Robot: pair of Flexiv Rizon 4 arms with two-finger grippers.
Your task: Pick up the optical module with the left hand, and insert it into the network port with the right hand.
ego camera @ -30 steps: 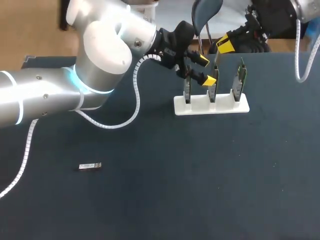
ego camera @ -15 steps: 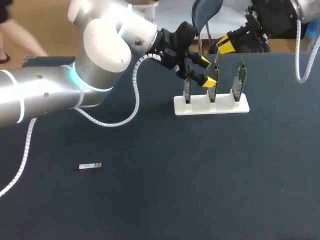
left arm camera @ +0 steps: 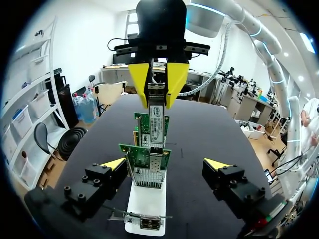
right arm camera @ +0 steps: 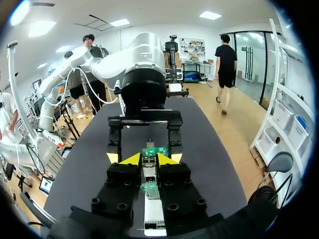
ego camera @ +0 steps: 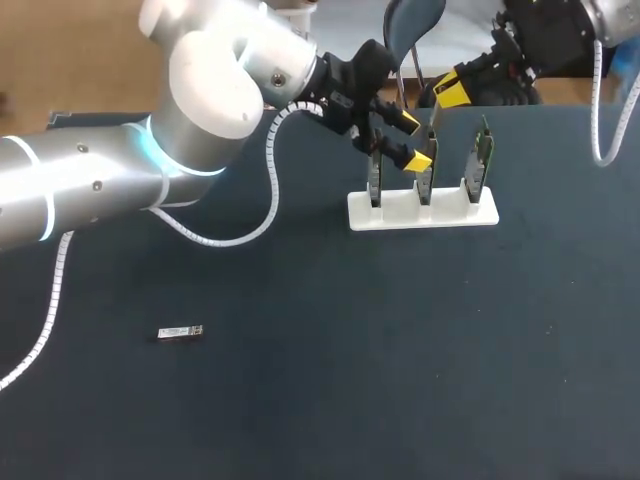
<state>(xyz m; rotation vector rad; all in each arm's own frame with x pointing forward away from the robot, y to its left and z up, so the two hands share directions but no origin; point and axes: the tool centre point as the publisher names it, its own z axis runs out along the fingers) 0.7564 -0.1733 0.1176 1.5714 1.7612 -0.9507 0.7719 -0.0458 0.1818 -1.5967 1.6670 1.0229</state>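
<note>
My right gripper (ego camera: 452,92) is shut on a silver optical module (left arm camera: 156,110), held upright over the row of network cards (ego camera: 426,178); in the right wrist view the module (right arm camera: 148,173) sits between its yellow tips (right arm camera: 148,159). In the left wrist view the right gripper (left arm camera: 158,94) hangs straight ahead above the cards (left arm camera: 148,162). My left gripper (ego camera: 412,141) stands open at the cards' tops, one finger on either side of the row and holding nothing (left arm camera: 166,164). A second optical module (ego camera: 180,332) lies on the table at the left.
Three network cards stand upright in a white rack (ego camera: 422,214) at the back of the dark table (ego camera: 400,350). My left arm (ego camera: 150,170) stretches across the back left, with its white cable hanging down to the table.
The left arm's elbow has shifted slightly. Both grippers and the modules stay where they were.
</note>
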